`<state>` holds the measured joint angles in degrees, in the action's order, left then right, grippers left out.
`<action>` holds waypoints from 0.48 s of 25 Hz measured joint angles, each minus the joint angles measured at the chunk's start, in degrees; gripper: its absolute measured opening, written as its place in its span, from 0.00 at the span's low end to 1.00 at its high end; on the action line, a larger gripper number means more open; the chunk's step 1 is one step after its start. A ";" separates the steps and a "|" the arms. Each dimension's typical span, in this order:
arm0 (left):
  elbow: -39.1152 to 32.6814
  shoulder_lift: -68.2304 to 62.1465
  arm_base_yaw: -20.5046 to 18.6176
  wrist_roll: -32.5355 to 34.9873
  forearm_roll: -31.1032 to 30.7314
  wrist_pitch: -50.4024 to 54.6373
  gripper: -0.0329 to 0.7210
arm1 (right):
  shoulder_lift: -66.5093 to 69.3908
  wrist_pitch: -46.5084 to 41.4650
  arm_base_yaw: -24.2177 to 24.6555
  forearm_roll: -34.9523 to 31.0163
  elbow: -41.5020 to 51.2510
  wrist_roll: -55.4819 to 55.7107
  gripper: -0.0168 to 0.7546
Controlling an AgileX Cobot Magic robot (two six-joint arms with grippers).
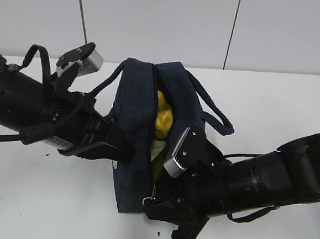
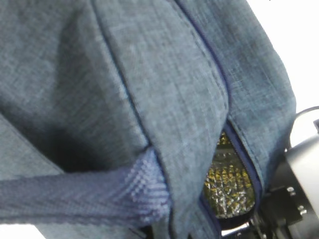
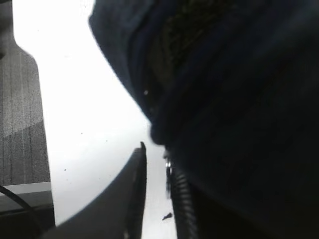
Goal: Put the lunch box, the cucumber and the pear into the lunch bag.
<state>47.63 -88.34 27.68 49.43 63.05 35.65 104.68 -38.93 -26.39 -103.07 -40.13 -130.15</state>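
The lunch bag (image 1: 134,134) sits mid-frame on the white table (image 1: 283,107), long axis running from the top of the exterior view toward its lower edge, mouth up and unzipped. Inside show the pear (image 1: 163,118) and something pale green beneath it. Loading looks finished; zipping seems next, needing the pull (image 1: 153,196) pinched. The left gripper (image 1: 121,149) is clamped on the bag's side; whether the right gripper (image 1: 159,205) grips anything, I cannot tell.
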 joint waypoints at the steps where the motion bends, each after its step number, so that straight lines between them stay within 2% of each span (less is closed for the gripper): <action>1: 0.00 0.00 0.00 0.00 0.00 0.00 0.05 | 0.00 0.00 0.00 0.00 0.00 0.00 0.19; 5: 0.00 0.00 0.00 0.00 0.00 0.00 0.05 | 0.00 -0.14 0.00 0.00 -0.09 -0.04 0.04; 12: 0.00 0.00 0.00 0.00 0.00 0.00 0.05 | 0.00 -1.03 0.00 0.00 -0.09 0.32 0.03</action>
<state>47.63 -88.34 27.68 49.43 63.05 35.65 104.68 -39.96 -26.39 -103.07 -40.22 -129.83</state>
